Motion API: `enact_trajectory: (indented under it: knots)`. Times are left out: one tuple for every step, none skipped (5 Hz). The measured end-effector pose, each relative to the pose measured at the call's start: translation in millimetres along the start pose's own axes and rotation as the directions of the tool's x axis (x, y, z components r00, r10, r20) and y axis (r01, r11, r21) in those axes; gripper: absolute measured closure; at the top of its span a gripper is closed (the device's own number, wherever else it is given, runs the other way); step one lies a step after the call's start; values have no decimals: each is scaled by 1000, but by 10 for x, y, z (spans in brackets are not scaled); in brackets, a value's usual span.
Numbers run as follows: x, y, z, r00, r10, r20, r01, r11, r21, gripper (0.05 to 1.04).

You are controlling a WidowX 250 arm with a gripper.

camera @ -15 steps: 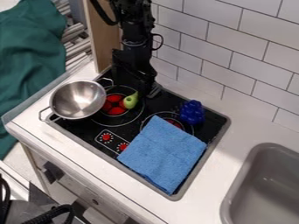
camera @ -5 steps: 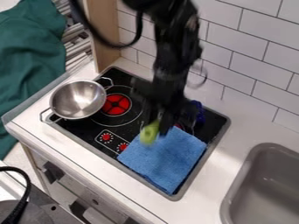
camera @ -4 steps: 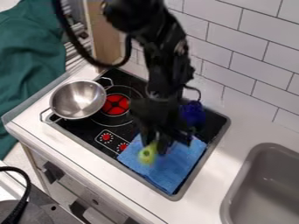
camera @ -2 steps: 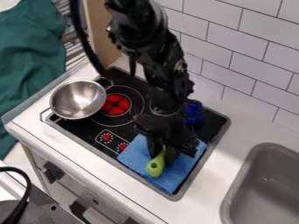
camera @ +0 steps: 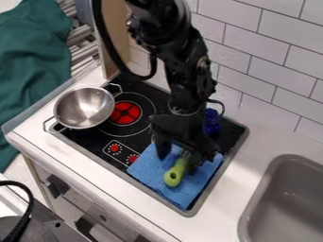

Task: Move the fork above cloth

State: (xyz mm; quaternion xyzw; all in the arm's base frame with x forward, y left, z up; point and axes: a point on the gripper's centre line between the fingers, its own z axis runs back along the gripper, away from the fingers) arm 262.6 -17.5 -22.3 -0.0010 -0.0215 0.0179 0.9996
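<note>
One green fabric (camera: 31, 71) hangs in folds at the far left. Next comes one metal pot (camera: 85, 108), upright, with two loop handles, one at its lower left and one at its upper right; its shiny inside is in view. It sits over the left corner of one black stove (camera: 95, 135), which is set into the white worktop (camera: 252, 124). Beside the pot is one red burner (camera: 125, 112), and below that are two red knobs (camera: 114, 148).

Farther right, one blue cloth (camera: 148, 165) is spread flat over the front right part of the stove. One fork (camera: 174, 176) with a green handle lies on it, the handle end toward the front edge of the stove. The one pincer (camera: 177, 164) points down over the cloth, its two fingers apart, one on either side of the fork. Behind the pincer, on the stove, stands one dark blue object (camera: 212, 122), partly hidden. At the far right, one grey sink (camera: 284, 208) is sunk into the worktop.
</note>
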Motion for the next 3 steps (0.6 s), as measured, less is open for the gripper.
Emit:
enact_trajectory:
  knots:
    - [92,24,322,999,-22,35,20,999,46,70]
    - [132,32,561,997,-34,66,29,997,76,75]
    - [163,5,599,995,-42,86,38,998,50,76]
